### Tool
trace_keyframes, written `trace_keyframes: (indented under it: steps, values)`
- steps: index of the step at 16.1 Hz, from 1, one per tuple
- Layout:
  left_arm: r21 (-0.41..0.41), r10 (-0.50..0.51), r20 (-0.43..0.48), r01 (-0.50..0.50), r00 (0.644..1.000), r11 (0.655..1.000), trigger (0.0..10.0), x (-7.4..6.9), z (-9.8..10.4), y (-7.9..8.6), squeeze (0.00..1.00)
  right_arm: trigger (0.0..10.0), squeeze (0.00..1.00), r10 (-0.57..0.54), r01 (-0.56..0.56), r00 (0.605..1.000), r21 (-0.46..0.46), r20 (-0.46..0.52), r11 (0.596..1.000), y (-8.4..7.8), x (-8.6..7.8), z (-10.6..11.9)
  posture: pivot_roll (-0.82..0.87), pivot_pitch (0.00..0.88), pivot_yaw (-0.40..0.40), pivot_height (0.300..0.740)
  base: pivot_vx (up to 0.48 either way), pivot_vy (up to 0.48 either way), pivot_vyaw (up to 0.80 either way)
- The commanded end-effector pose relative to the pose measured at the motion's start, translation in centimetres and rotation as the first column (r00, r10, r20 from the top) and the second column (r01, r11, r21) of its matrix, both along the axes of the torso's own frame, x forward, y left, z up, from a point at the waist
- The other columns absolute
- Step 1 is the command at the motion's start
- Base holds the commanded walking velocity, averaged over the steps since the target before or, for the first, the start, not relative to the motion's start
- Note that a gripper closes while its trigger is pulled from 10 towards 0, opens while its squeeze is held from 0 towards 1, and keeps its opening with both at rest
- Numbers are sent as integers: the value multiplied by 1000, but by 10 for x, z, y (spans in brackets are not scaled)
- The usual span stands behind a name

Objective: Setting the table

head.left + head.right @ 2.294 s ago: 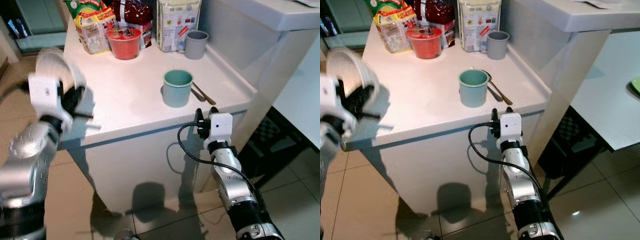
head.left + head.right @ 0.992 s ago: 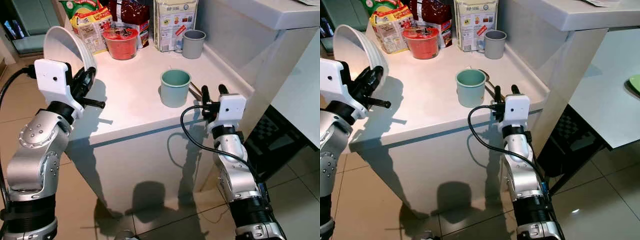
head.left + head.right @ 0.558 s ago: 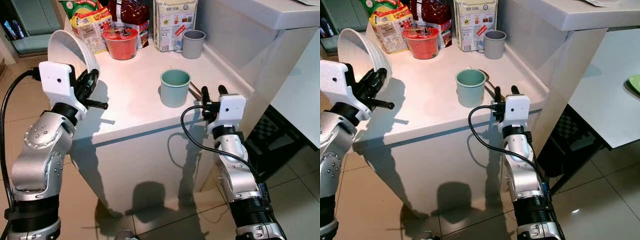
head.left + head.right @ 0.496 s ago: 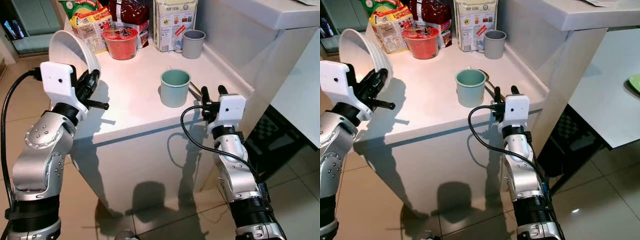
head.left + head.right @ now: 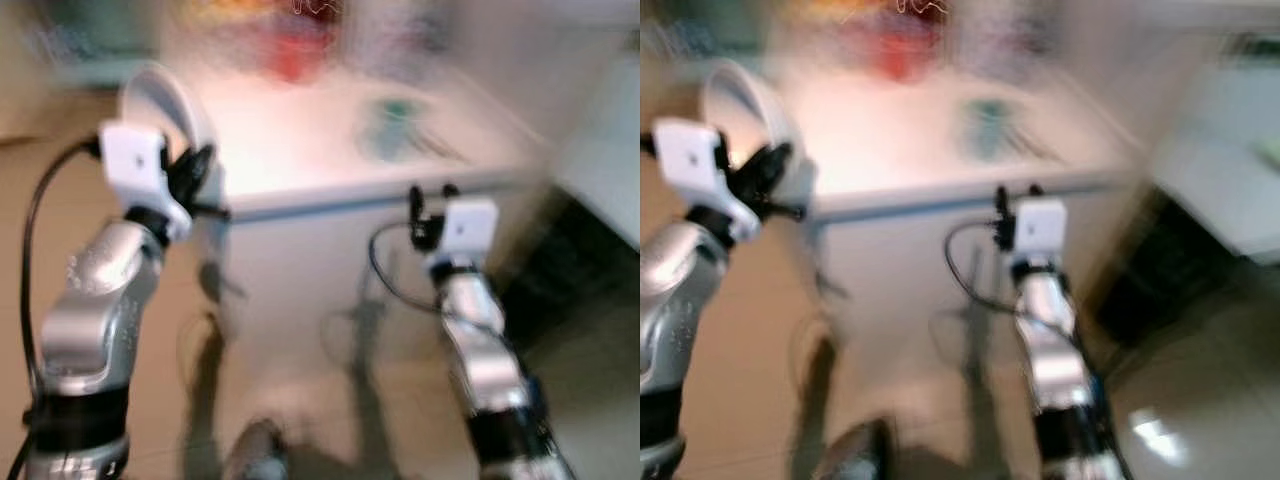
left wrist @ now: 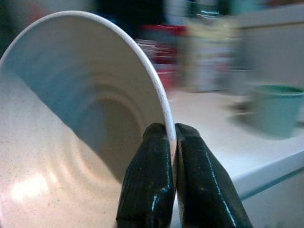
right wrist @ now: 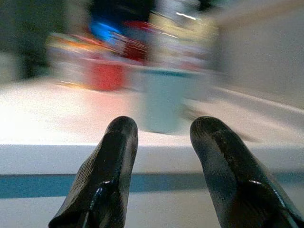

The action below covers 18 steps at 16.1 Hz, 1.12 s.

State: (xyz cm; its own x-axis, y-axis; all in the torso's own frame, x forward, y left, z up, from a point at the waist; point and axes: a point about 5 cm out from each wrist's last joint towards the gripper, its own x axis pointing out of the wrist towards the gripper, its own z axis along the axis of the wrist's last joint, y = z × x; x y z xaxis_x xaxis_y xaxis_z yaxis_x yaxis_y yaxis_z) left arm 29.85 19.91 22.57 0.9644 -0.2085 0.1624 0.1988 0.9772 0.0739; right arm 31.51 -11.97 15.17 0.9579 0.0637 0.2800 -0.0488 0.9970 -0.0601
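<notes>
Left eye view, heavily blurred: the left claw [image 5: 195,172] is raised beside the near left corner of the white counter [image 5: 300,150], gripping one white ceramic bowl [image 5: 165,100] that stands on edge, above the floor and clear of the counter top. The right claw [image 5: 432,195] is held just in front of the counter's near edge, its two black fingers pointing level toward the counter. On the counter a single teal cup [image 5: 395,115] and a red blur [image 5: 295,50] farther back can be made out; other items there are too smeared to count. Right eye view: the same arrangement, with a second pale surface [image 5: 1215,190] visible on the robot's right, apart from the counter. Left wrist view: sharp detail lacking in the head views, namely the two black fingers [image 6: 149,175] pressed together on the bowl's rim, one inside and one outside the wall; the bowl's open hollow faces sideways, its axis roughly level rather than upright. The teal cup stands upright on the counter beyond. Right wrist view: the two fingers [image 7: 107,171] are spread apart and hold nothing, aimed at the counter's edge, with the teal cup framed between them farther back.
</notes>
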Motion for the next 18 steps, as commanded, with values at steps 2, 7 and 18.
trace_keyframes:
  steps: [2, 7, 18]
  values:
    - [16, 23, 28, -24, 999, 1000, 0, -1, 5, 5, 0, 10000, 0, 19, -19, 993, -1, -119, 1000, -7, -14, -30, 176, 0, 38, 740, 0, 0, 0]
    - [25, 17, 17, -18, 1000, 1000, 0, 0, 2, 5, 0, 10000, 0, 8, -20, 973, -50, -231, 999, -20, -40, -65, 163, 0, 36, 740, 0, 0, 0]
    - [74, -64, 8, 63, 998, 995, 0, 2, -6, -6, 0, 10000, 0, 13, -20, 976, -30, -216, 999, -11, -37, -60, 156, 0, 42, 740, 0, 0, 0]
